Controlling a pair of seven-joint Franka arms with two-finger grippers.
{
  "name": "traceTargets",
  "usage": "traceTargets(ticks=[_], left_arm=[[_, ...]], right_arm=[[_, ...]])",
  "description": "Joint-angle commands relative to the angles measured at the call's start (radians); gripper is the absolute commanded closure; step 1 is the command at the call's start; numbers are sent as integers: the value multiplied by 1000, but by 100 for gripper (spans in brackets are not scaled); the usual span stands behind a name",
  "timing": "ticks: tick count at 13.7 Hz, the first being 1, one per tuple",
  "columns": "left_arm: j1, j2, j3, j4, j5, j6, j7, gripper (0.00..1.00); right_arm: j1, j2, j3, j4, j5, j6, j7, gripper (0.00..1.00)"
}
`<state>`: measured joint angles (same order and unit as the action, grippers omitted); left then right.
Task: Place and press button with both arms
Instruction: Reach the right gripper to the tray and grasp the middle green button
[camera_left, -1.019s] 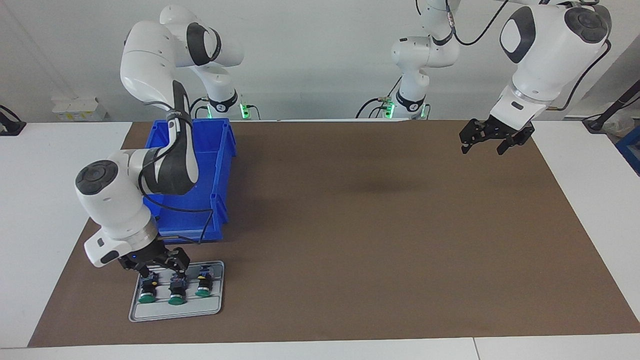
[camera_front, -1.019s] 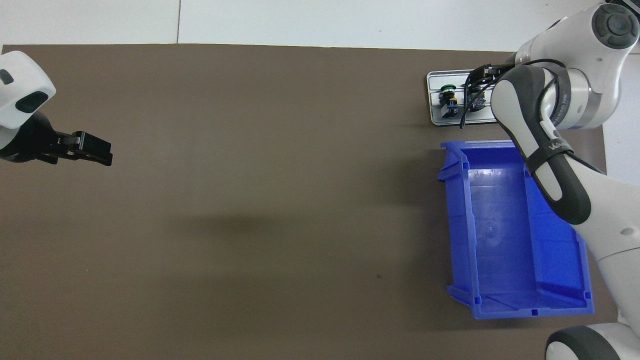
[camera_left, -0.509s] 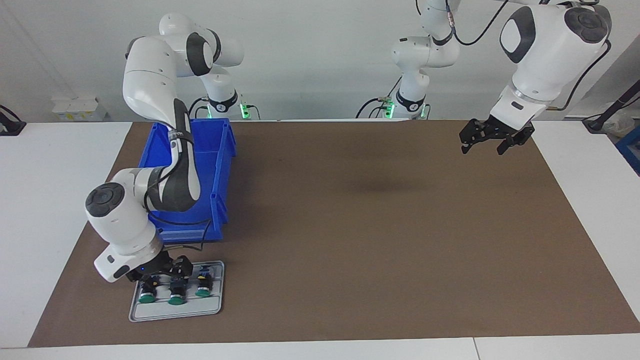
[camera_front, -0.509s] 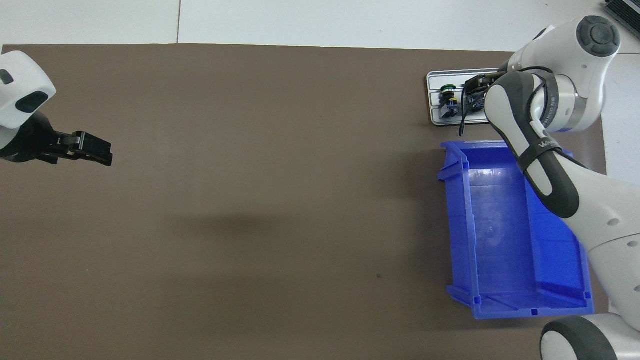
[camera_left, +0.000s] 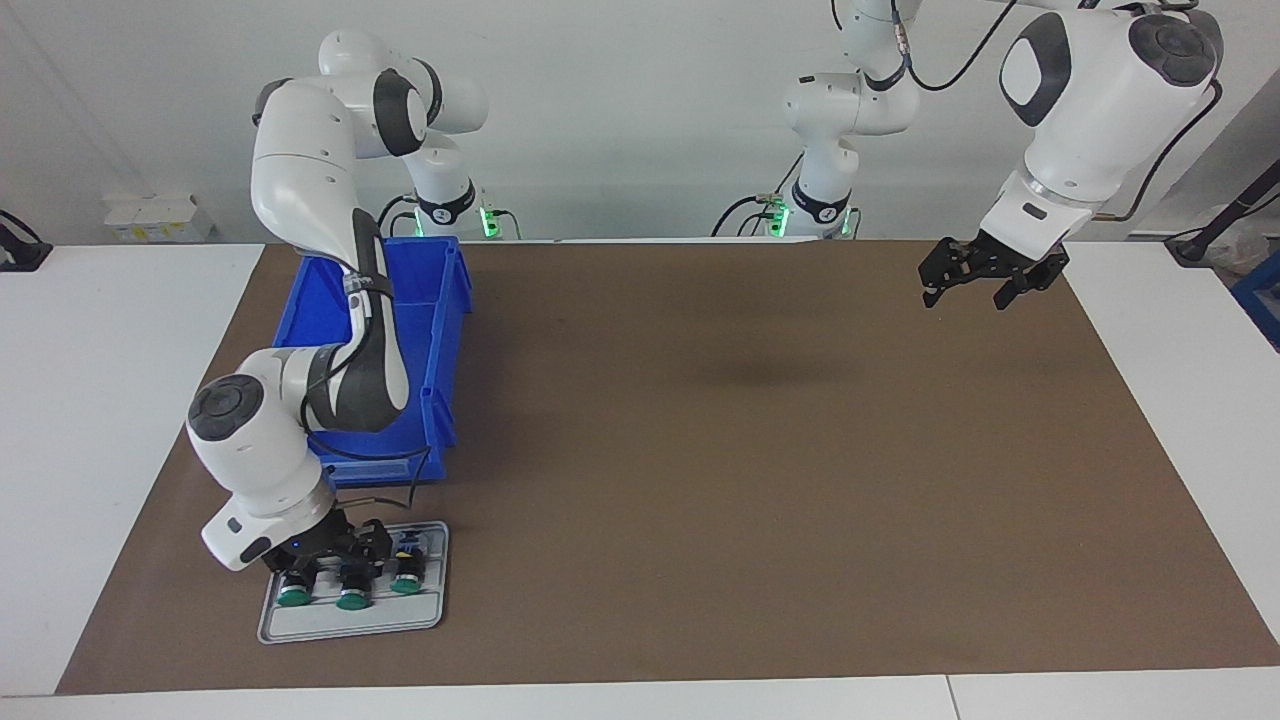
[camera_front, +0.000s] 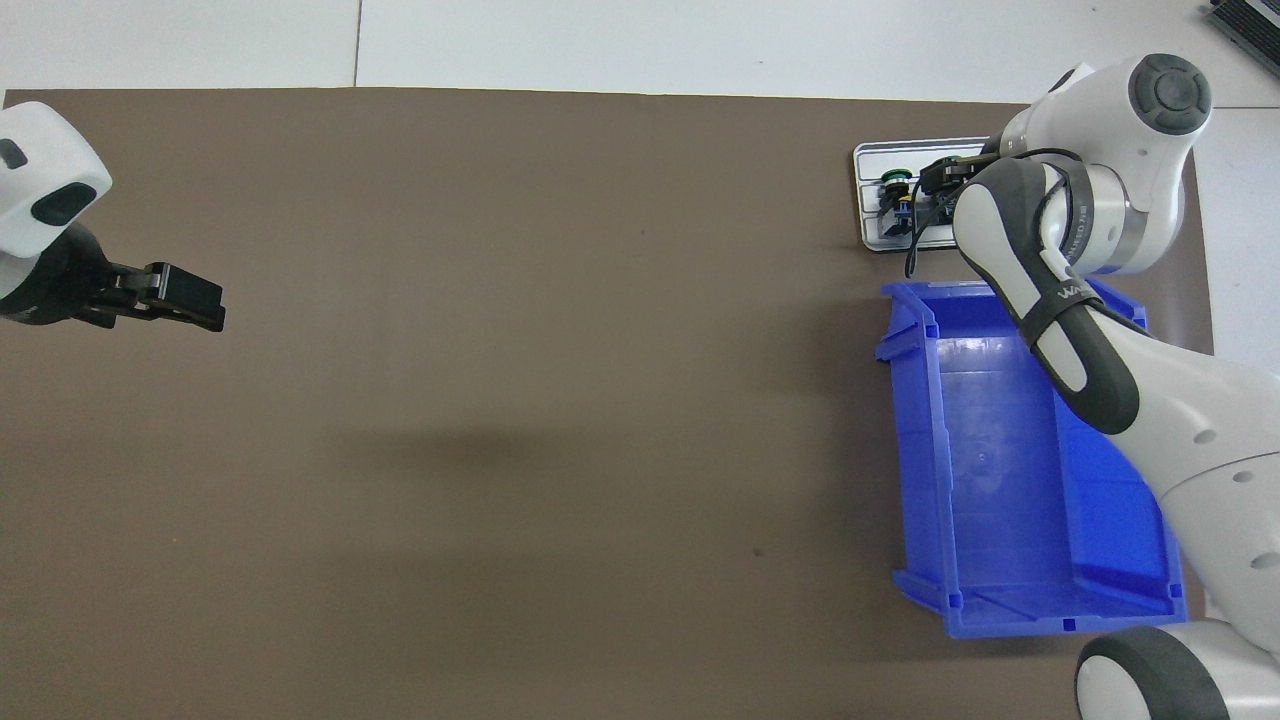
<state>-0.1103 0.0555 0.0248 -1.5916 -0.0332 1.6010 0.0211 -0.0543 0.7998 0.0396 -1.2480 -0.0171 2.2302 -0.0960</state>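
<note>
**Grey tray, three green-capped buttons: pick in hand**

Item 1. Grey tray (camera_left: 300, 628), on the brown mat (camera_left: 700, 450) at the right arm's end of the table, farther from me than the blue bin (camera_left: 440, 330). It holds three push-buttons in a row, green caps pointing away from my bases, presumably so each can be gripped by the body from above.

Item 2. The button (camera_left: 350, 585), middle of the row, dark-green cap, black body. Its neighbours stand close on either side: one toward the table's edge (camera_left: 293, 588), one toward the mat's middle (camera_left: 406, 575).

Item 3. My right gripper (camera_left: 335, 550), down on the tray, over the rear ends of the middle button and the edge-side one. I cannot tell whether its fingers are closed on anything; my wrist hides them in the overhead view. I judge the grasp not yet settled.

Item 4. My left gripper (camera_left: 985, 272), fingers spread, empty, raised over the mat at the left arm's end, well apart from the tray. It waits, likely for the pressing.

Item 5. Blue bin, empty.
</note>
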Motion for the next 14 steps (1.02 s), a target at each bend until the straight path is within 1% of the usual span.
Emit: traceTargets(ticks=[1, 2, 3, 4, 5, 6, 7, 10, 14], left_arm=[[11, -28, -6, -36, -10, 22, 10, 0], [11, -28, -5, -36, -10, 22, 10, 0], [11, -28, -5, -36, -10, 22, 10, 0], [12, -28, -5, -36, -10, 22, 10, 0], [11, -29, -6, -34, -8, 22, 10, 0], [11, -28, -5, -36, -10, 22, 10, 0], [12, -29, -6, -36, -10, 22, 10, 0], [11, -29, -6, -36, -8, 22, 10, 0], [12, -28, -6, -36, -10, 22, 10, 0]], right_arm=[[-7, -20, 6, -60, 37, 39, -39, 12], [-9, -22, 8, -61, 37, 36, -40, 15], [-7, -22, 8, -61, 37, 34, -37, 26], [-9, -22, 8, -59, 37, 32, -37, 44], [-12, -24, 8, -57, 37, 29, -39, 66], [-15, -25, 8, -54, 36, 28, -39, 81], [-15, -27, 8, -51, 37, 31, -39, 99], [-3, -66, 8, -54, 39, 34, 19, 100], [16, -171, 6, -90, 37, -27, 188, 100]])
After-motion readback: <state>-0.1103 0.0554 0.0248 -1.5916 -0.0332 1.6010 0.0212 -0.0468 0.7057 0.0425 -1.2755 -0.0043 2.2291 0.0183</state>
